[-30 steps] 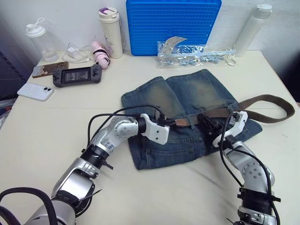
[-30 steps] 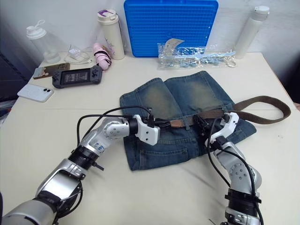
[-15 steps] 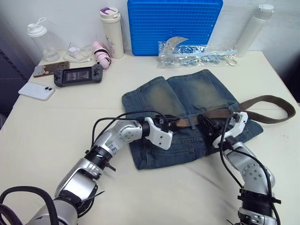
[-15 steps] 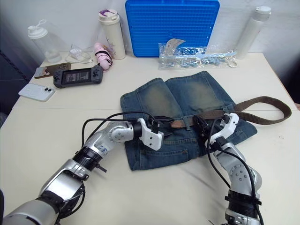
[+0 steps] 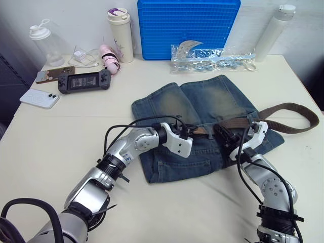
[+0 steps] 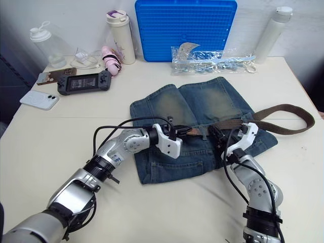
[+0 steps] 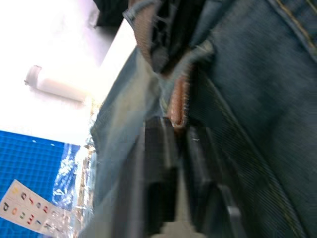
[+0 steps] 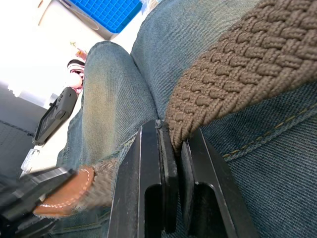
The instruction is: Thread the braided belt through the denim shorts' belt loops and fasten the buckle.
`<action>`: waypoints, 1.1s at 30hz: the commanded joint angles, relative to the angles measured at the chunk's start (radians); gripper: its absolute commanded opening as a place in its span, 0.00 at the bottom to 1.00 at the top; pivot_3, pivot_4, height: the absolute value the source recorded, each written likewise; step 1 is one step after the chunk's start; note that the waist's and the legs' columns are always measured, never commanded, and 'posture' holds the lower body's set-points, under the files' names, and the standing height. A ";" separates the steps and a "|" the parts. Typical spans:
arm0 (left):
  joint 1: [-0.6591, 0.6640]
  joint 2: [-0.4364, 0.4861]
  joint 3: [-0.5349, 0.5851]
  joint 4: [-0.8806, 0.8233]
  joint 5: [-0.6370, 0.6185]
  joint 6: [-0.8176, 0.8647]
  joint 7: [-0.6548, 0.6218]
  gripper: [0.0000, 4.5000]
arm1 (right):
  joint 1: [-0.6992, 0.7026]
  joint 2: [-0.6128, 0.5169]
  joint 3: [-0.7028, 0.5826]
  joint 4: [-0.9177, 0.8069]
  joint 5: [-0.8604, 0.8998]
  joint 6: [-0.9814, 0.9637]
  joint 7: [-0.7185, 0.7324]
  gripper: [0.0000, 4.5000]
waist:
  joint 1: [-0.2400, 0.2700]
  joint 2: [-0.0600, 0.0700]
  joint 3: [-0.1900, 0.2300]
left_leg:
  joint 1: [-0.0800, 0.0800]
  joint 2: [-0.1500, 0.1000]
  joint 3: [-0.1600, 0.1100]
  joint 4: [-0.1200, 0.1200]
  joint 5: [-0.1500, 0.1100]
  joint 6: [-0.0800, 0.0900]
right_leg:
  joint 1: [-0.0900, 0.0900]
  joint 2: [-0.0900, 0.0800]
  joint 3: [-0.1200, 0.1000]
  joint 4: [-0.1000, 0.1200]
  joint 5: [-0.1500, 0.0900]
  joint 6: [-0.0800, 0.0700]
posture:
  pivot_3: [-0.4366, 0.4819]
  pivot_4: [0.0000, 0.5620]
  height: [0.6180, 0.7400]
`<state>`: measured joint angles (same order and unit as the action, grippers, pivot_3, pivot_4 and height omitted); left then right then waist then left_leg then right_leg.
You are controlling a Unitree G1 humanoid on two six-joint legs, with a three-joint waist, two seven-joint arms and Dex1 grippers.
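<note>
Honestly, my right gripper (image 8: 171,163) pinches the belt (image 5: 291,107); my left gripper (image 7: 177,144) seems to be closing on its leather tip (image 7: 177,106) mid-frame. Tugging could bunch the shorts (image 5: 212,101).

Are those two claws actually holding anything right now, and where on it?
Only the right one pinches the braided belt. The left gripper is still closing on its tan leather tip; the right gripper is shut on the woven strap partway along, over the denim shorts.
</note>
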<state>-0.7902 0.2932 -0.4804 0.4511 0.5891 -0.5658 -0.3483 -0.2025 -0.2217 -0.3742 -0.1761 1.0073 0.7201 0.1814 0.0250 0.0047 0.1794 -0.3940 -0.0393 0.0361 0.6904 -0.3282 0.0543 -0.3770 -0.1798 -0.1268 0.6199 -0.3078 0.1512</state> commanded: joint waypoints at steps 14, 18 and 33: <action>-0.024 0.081 0.053 -0.090 -0.067 -0.013 -0.070 0.00 | 0.099 -0.399 -0.012 -0.170 -0.112 0.027 0.185 0.86 | 0.001 0.000 0.000 | 0.000 0.000 0.001 0.000 0.000 0.000 | 0.000 -0.001 -0.002 -0.002 0.000 0.000 | 0.48 0.27 0.61; -0.018 0.115 0.089 -0.200 -0.099 0.040 -0.121 0.00 | 0.091 -0.490 0.042 -0.037 -0.284 0.000 0.188 0.63 | 0.001 0.000 0.000 | 0.000 0.000 0.002 0.000 0.000 0.001 | 0.000 -0.002 -0.002 -0.002 0.000 0.000 | 0.48 0.27 0.61; 0.193 0.373 0.221 -0.389 -0.186 0.124 -0.253 0.00 | 0.011 -0.519 0.172 0.218 -0.590 -0.118 0.273 0.02 | -0.002 -0.004 -0.002 | 0.004 0.001 0.002 0.001 0.000 0.000 | 0.004 -0.002 -0.005 -0.003 0.000 0.000 | 0.48 0.27 0.61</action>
<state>-0.6047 0.6518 -0.2911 0.0877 0.4208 -0.4399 -0.6008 -0.1947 -0.7288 -0.2006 -0.0077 0.4576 0.6089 0.4550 0.0234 0.0009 0.1774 -0.3903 -0.0387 0.0383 0.6909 -0.3284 0.0546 -0.3722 -0.1821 -0.1316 0.6170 -0.3080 0.1510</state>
